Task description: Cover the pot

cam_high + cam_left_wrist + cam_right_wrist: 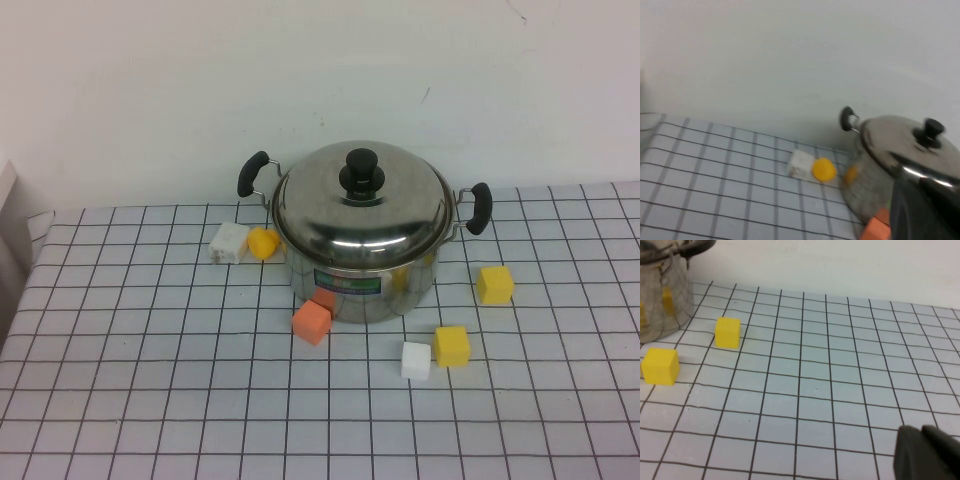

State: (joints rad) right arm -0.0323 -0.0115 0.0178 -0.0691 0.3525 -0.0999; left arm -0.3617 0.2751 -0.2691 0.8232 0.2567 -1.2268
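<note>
The shiny steel pot [365, 285] with two black side handles and a green-blue label stands at the back middle of the checked table. A domed steel lid [362, 205] with a black knob sits on its rim. Neither arm shows in the high view. My left gripper [925, 210] is a dark blurred shape well away from the pot [865, 180] and the lid [905, 145], holding nothing that I can see. My right gripper [927, 455] is shut and empty, low over the table, well off to the right of the pot [660, 305].
Foam blocks lie around the pot: a white one [229, 242] and a yellow one [262, 243] to its left, an orange one [311, 322] against its front, a white one [416, 360] and two yellow ones [452, 345] [494, 284] at the front right. A wall runs behind.
</note>
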